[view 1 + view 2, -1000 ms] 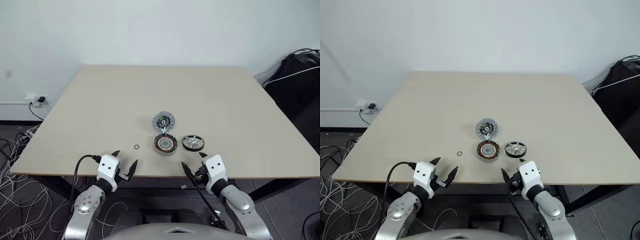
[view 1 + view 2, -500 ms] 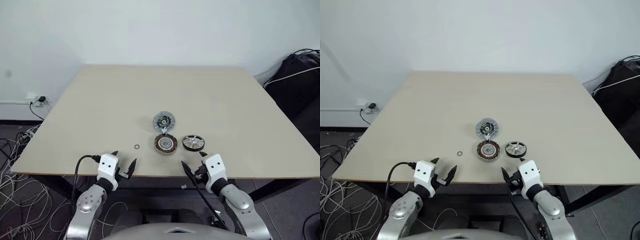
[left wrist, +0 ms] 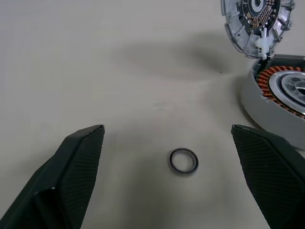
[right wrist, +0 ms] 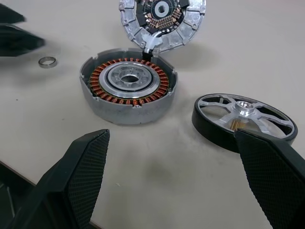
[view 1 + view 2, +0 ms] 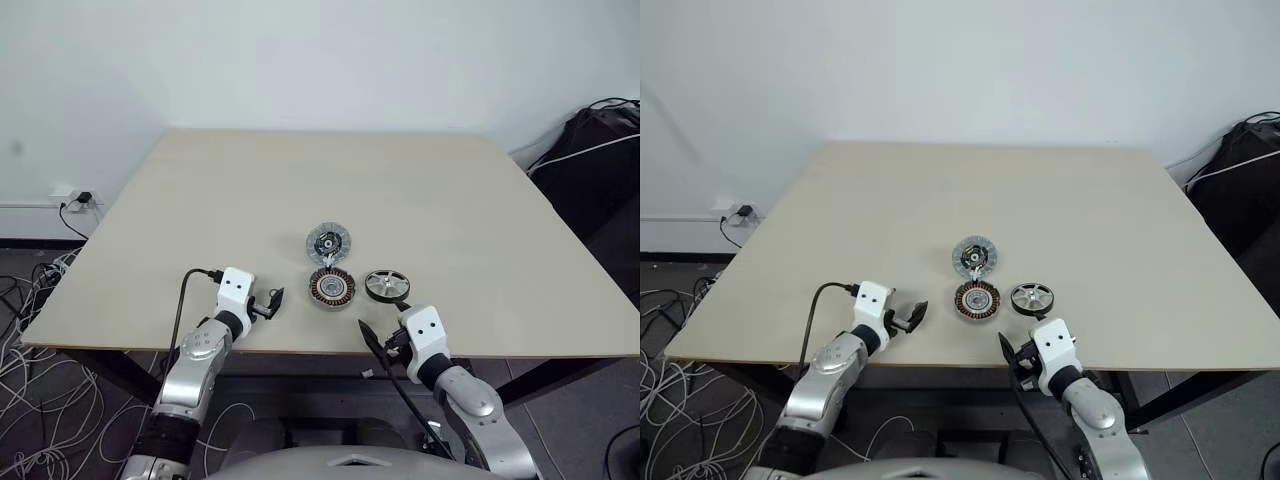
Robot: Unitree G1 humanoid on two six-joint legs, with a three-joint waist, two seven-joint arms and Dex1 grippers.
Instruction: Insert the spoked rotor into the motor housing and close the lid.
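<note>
The motor housing (image 5: 331, 289) with copper windings lies near the table's front edge. Just behind it and touching its rim is the lid (image 5: 328, 242), its green-and-black face (image 4: 162, 12) showing. The spoked rotor (image 5: 386, 286) lies flat to the right of the housing, a small gap between them (image 4: 243, 119). My left gripper (image 5: 272, 303) is open over the table left of the housing, a small metal ring (image 3: 183, 161) on the table between its fingers. My right gripper (image 5: 383, 322) is open at the front edge, just short of the rotor and housing, holding nothing.
The tan table (image 5: 330, 190) stretches wide behind and beside the parts. Cables (image 5: 25, 330) lie on the floor to the left, and a dark bag (image 5: 600, 160) sits past the right edge.
My left arm has reached forward over the table edge toward the small ring. The right arm and the parts have stayed put.
</note>
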